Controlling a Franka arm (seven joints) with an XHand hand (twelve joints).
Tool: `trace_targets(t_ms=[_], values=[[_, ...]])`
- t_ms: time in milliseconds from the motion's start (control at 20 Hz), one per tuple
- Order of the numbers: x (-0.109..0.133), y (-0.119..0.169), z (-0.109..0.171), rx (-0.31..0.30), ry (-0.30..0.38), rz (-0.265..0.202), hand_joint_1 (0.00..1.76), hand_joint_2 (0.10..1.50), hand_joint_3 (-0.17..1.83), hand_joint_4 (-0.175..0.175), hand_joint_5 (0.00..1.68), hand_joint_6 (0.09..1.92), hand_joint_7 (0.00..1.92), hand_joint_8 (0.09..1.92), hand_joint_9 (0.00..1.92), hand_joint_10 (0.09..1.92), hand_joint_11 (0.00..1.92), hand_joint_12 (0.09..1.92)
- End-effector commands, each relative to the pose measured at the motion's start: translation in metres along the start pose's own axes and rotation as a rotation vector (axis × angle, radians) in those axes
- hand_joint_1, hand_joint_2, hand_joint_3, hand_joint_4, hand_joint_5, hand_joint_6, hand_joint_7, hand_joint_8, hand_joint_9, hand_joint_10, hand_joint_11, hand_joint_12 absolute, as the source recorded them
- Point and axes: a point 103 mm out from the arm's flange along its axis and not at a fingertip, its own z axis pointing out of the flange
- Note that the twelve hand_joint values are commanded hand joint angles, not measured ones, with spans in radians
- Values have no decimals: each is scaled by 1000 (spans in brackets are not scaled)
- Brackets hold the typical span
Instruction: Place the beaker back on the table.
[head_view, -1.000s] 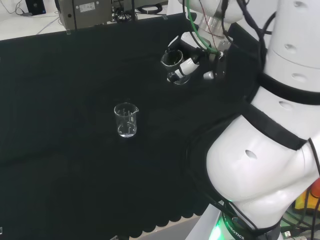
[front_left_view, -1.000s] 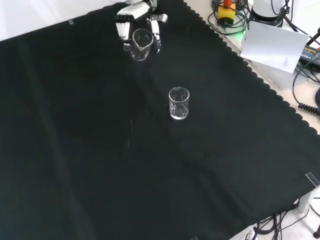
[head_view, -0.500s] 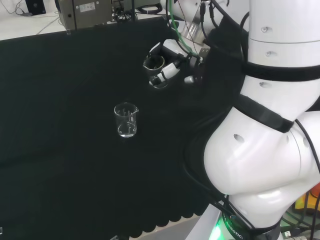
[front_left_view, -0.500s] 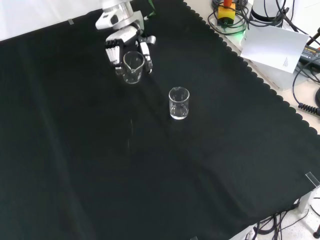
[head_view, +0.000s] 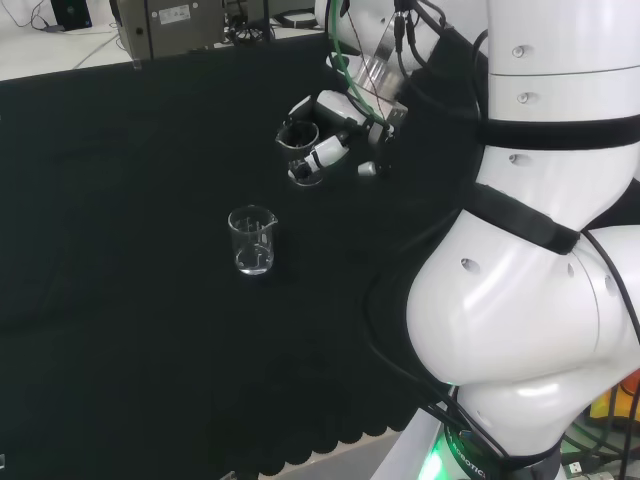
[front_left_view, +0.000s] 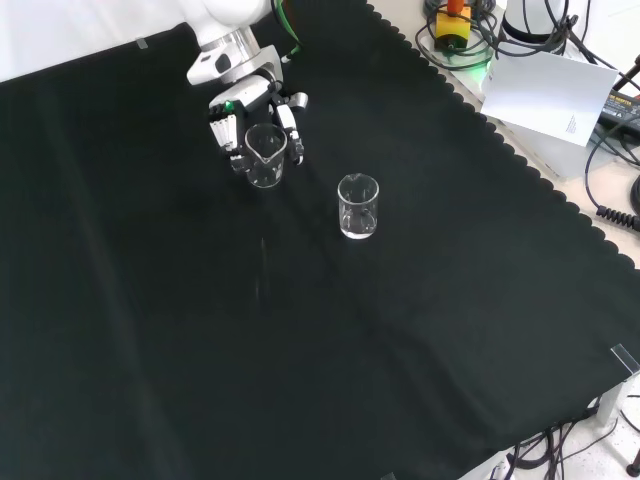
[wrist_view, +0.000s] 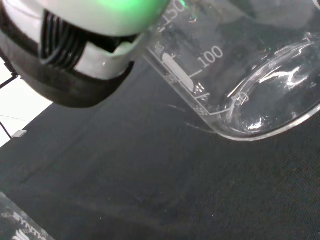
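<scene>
While the carry goes on, these notes record the moment:

Hand: the hand (front_left_view: 246, 118) has its fingers curled round the beaker (front_left_view: 264, 156), black-and-white fingers (front_left_view: 222, 130) on one side of the glass and another digit on the other side in the front view.

Beaker position: gripped in the hand, spout rim up, above the black cloth (front_left_view: 300, 350) toward the upper left of the front view. In the head view the beaker (head_view: 300, 148) sits above and to the right of the second beaker (head_view: 251, 240).

Just changed: over the last 1 s the hand has travelled from near the cloth's far edge toward the bench middle and come lower, closer to the second beaker (front_left_view: 357, 205), which has not moved.

Meaning for the task: my judgement is that this is the descent toward set-down. Whether the base already touches the cloth I cannot tell; the wrist view suggests a tilted base (wrist_view: 270, 115) with cloth behind it, so contact looks not yet made.

What remains: level the glass, settle it, let the fingers go.

Risk: a tilted base could tip on release; the 2 beakers are near but apart.

Writing: the wrist view shows printed graduation marks on the glass; the numeral 100 is legible, and part of a 150 above it. No other readable print is noted.
</scene>
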Motion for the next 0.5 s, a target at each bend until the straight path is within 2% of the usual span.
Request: trace_targets(t_ms=[50, 500], values=[[-6, 5, 13, 8, 21, -2, 1189, 1056, -175, -63, 1341, 411, 1685, 325, 1862, 87, 1535, 454], [-15, 9, 27, 10, 35, 0, 1190, 1058, -175, -66, 1337, 419, 1681, 322, 1854, 87, 1533, 454]])
